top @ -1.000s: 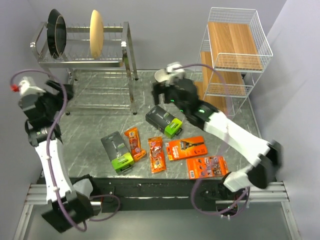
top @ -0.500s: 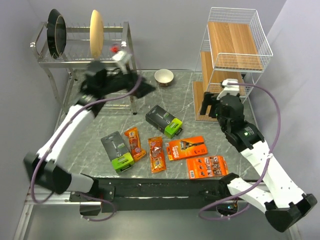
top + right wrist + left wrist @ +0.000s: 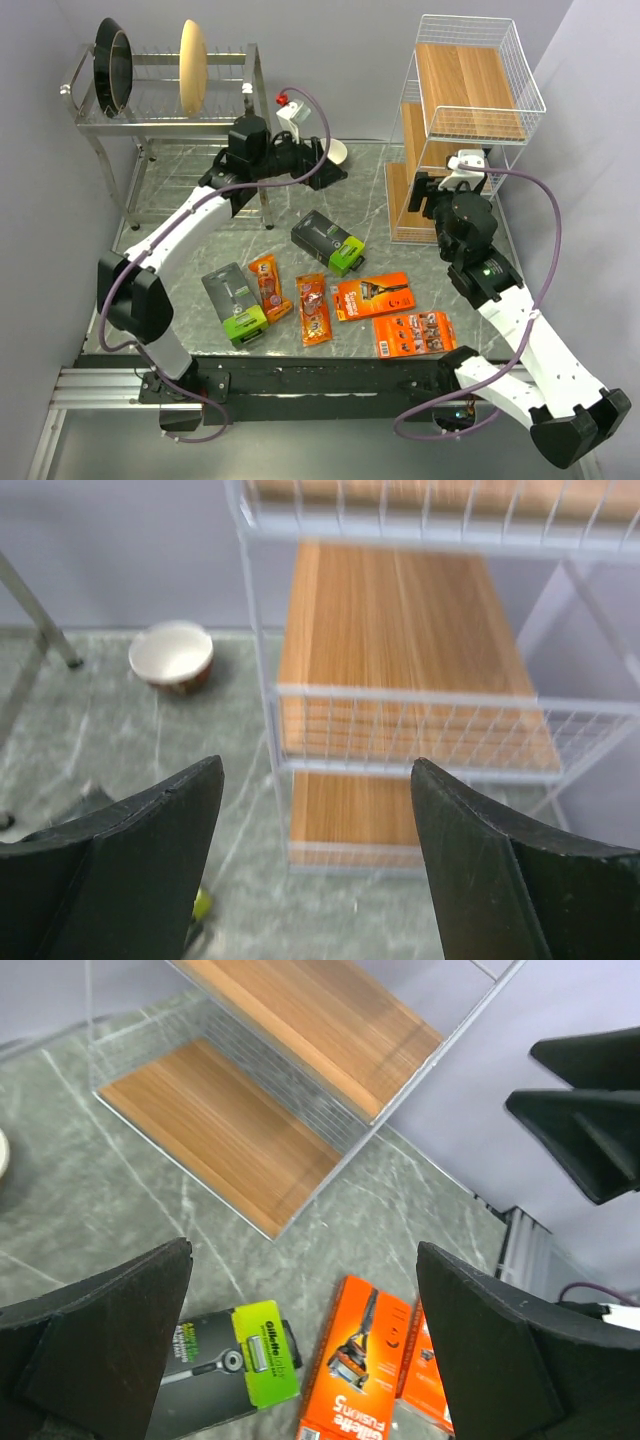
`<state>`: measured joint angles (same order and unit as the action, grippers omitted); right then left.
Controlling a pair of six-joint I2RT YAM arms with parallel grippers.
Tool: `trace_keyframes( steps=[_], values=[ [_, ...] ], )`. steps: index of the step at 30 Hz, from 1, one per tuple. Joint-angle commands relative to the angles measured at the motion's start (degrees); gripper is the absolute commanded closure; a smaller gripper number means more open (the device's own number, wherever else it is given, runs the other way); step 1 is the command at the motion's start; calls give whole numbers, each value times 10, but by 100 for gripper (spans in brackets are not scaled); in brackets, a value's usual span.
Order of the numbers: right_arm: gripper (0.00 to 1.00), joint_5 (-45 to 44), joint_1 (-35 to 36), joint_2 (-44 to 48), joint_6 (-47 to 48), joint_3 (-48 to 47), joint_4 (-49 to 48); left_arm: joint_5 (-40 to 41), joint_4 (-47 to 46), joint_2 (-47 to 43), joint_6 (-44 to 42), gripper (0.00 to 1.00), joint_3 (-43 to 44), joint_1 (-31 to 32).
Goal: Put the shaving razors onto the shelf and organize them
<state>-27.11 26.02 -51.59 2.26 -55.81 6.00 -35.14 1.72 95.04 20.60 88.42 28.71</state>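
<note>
the counter carries everything. the shelf stands at its far right corner, a white wire frame with three wooden boards, and no pack can be seen on any of them, so the sorting looks unstarted. the steel dish rack at far left holds two dark plates and a tan plate upright on edge. it plays no part in the task.

the left gripper reaches out over the counter's far middle, fingers wide apart with nothing between them. its camera looks down at the shelf's lower boards and some packs, likely a survey pose. the right gripper hovers just in front of the shelf, facing its boards. its fingers are apart and empty.

all six razors lie flat on the counter from its middle to near the front edge, well apart from the shelf. one dark grey box sits nearest the middle and the other dark grey box at left. two flat orange cards lie to the right, two narrow orange blister packs between. they sit loose and askew, none stacked.

a small bowl rests near the back. it looks empty.
</note>
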Motion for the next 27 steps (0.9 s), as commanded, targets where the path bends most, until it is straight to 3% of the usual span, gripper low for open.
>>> trace_keyframes(
  steps=[1,8,10,11,13,14,15,16,17,21,24,27],
  values=[
    [18,-22,14,-18,55,-4,-105,27,-19,-48,-34,1,-4,1],
    [24,-44,12,-111,77,-20,-197,45,9,-44,-52,0,7,-1],
    [31,-43,11,-128,80,-26,-208,56,-1,-25,-53,1,29,-2],
    [41,-39,9,-128,82,-26,-206,59,-4,-16,-55,1,41,-3],
    [51,-40,7,-122,84,-20,-205,63,-12,24,-64,1,91,-3],
    [64,-41,5,-118,83,-18,-202,72,-13,41,-64,1,114,-4],
    [69,-41,-3,-108,80,-9,-200,72,-13,81,-66,0,138,-4],
    [79,-41,-7,-101,78,-5,-195,71,-13,103,-72,1,191,-4],
    [99,-46,-11,-96,72,0,-190,72,-13,127,-73,1,219,-4],
    [100,-48,-38,-56,72,29,-175,59,-54,245,-76,1,325,-4],
    [100,-24,-52,-22,64,34,-139,39,-154,291,-59,1,318,-3],
    [100,0,-62,20,78,40,-96,26,-183,352,-57,0,372,2]
  ],
)
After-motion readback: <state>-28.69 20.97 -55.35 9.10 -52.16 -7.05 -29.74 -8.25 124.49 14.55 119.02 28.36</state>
